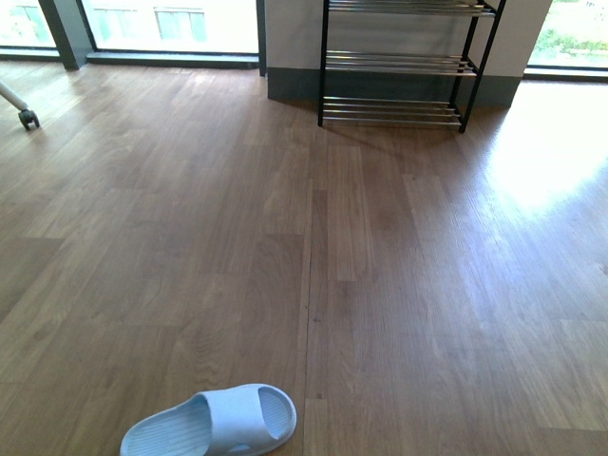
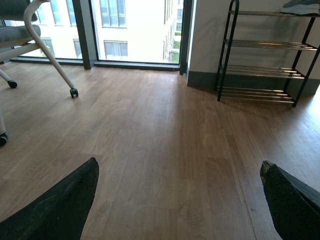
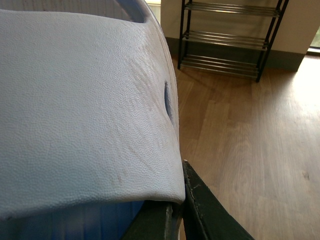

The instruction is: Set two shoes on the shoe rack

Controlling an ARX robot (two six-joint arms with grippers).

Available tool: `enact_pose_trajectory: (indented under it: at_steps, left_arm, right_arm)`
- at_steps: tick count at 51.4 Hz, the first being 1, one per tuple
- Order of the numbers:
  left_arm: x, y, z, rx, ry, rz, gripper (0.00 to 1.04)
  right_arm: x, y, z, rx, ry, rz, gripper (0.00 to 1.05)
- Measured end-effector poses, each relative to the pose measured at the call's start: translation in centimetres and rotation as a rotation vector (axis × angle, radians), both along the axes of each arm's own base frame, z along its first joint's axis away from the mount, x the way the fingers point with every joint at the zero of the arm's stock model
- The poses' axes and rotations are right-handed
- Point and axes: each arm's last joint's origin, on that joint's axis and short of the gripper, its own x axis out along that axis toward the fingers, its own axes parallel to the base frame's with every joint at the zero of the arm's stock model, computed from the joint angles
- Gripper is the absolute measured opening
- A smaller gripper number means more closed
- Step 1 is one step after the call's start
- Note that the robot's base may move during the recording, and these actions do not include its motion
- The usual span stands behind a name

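- Against the far wall, the shoe rack (image 1: 394,65) stood on the wood floor (image 1: 380,285), with a pale shoe (image 2: 300,6) on its top tier.
- Blue slipper (image 1: 211,423) lay flat on the floor, well apart from the rack.
- Second slipper (image 3: 75,100) was pinched at its edge by the right claw (image 3: 177,200).
- Left claw (image 2: 178,162) gaped wide and held nothing.

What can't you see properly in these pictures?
- Front view: pale blue foam slipper, cut off by the bottom edge.
- Left wrist view: pale thing atop the black-framed chrome-bar shoe rack, cut by the top edge; unidentifiable.
- Right wrist view: another pale blue slipper fills about the left half, cut off by the left edge.
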Motion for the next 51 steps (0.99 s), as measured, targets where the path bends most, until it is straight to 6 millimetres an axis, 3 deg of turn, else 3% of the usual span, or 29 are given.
enact_pose_trajectory:
  at_steps: [17,22,26,31,45,51]
  left_arm:
    - [0.0,0.0,-0.1,-0.017,0.026,0.028,0.95]
    - [0.2,-0.2,-0.7,-0.269,0.344,0.268,0.95]
    - [0.9,0.1,-1.6,-0.491,0.466,0.298,0.95]
    - [2.3,1.0,-2.0,-0.593,0.572,0.314,0.95]
    - [7.3,-0.2,-2.3,-0.396,0.786,0.205,0.95]
    - [10.4,-1.1,-3.3,-0.265,0.864,0.139,0.95]
  right_arm:
    - [0.0,0.0,0.0,-0.001,-0.001,0.000,0.02]
    - [0.0,0.0,0.0,-0.001,-0.002,0.000,0.02]
    - [0.0,0.0,0.0,-0.001,-0.001,0.000,0.02]
    - [0.0,0.0,0.0,-0.001,-0.001,0.000,0.02]
    - [0.0,0.0,0.0,-0.001,-0.001,0.000,0.02]
    - [0.0,0.0,0.0,-0.001,-0.001,0.000,0.02]
